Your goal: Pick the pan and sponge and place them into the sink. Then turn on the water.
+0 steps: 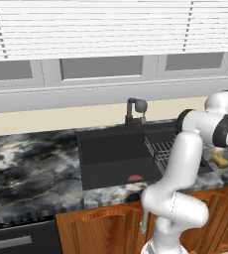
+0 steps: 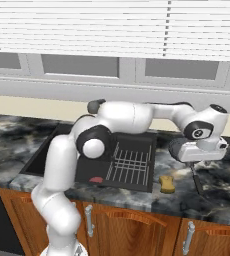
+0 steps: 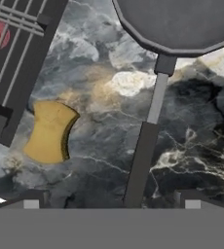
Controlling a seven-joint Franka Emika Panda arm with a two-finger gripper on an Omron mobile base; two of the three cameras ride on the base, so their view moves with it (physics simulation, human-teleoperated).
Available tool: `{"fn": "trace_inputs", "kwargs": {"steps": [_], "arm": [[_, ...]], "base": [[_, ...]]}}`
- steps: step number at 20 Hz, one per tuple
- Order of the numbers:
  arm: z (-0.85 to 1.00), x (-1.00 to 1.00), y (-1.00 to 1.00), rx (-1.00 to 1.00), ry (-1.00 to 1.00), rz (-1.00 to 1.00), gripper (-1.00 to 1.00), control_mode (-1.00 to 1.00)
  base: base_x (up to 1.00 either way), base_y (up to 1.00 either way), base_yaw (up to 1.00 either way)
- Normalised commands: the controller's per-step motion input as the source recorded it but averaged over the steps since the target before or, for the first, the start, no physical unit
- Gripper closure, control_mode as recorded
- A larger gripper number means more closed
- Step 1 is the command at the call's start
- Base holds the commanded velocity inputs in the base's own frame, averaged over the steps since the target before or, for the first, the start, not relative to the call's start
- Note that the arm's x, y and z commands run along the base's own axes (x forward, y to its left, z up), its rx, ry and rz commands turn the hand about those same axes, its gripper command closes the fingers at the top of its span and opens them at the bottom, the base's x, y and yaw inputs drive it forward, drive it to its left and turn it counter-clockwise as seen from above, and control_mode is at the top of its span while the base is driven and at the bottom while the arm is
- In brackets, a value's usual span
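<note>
Hand view shows the pan (image 3: 182, 22) lying on the counter (image 3: 99, 146) right of the sink (image 1: 111, 154), its long handle (image 3: 145, 146) running from the round bowl straight toward the camera. The fingers (image 3: 111, 199) stand wide apart, one on each side of the handle's end, holding nothing. I think they should descend centred across this handle before closing. The sponge (image 3: 49, 131) lies nearby, beside the dish rack (image 3: 16, 53).

A: Where's the sponge (image 2: 167, 184)?
B: On the counter (image 2: 222, 197), just right of the sink (image 2: 47, 155), near the front edge.
A: And the pan (image 3: 182, 24)?
B: Right of the sponge, handle toward the front. The dish rack (image 2: 132, 165) sits in the sink's right side.
</note>
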Motion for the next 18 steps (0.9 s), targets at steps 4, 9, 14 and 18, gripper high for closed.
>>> {"fn": "trace_inputs", "kwargs": {"steps": [4,9,14,18], "arm": [[-0.17,0.13,-0.16,0.06,0.04,-0.1,-1.0,-1.0],[-0.15,0.2,-0.21,0.05,0.06,-0.07,-1.0,-1.0],[-0.08,0.22,-0.28,0.02,0.06,-0.03,-1.0,-1.0],[-0.2,0.07,-0.1,0.0,0.0,0.0,-1.0,-1.0]], "base": [[0.0,0.0,0.0],[0.0,0.0,0.0],[0.0,0.0,0.0],[0.0,0.0,0.0]]}}
